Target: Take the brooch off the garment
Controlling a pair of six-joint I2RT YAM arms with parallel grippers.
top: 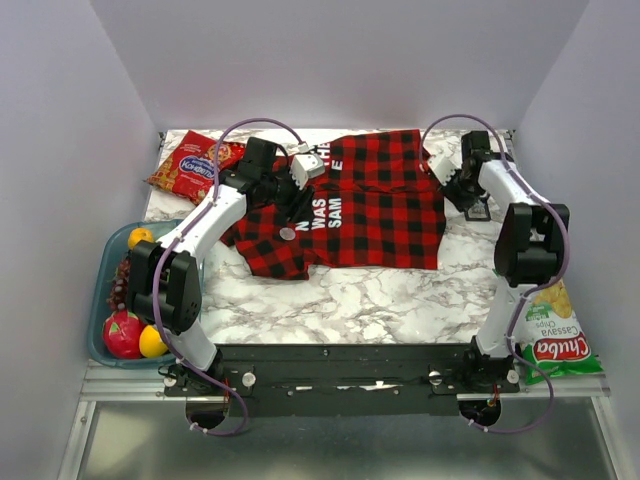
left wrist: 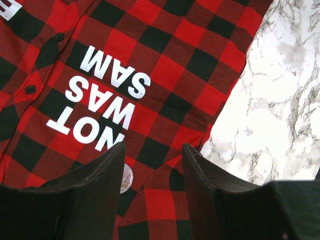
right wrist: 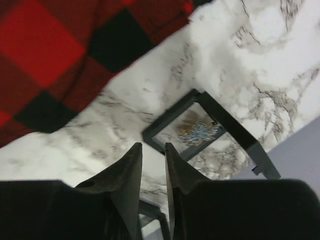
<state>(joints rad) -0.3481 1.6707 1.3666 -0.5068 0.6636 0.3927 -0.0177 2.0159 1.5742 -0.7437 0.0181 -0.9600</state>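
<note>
**Left pincer lined up on the brooch, right one moving fast by the little case**

I've got the left gripper (left wrist: 153,150) hanging over the garment (top: 370,200), jaws wide and empty, its tips just under the "NOT WAS SAM" lettering. The brooch (left wrist: 126,178) is pinned on the shirt's upper front, half tucked behind one finger. My read is that I'm set for the pinch but not yet on it.

The right gripper (right wrist: 153,147) is off the shirt's edge over the marble table (top: 380,295), jaws narrow with nothing between them. Below it lies a dark-framed case (right wrist: 169,113) holding a glittery piece (right wrist: 197,132), probably the drop spot.

Far left, a blue tub (top: 96,310) carries a dragon fruit, an orange, a lemon and grapes (top: 120,282).
</note>
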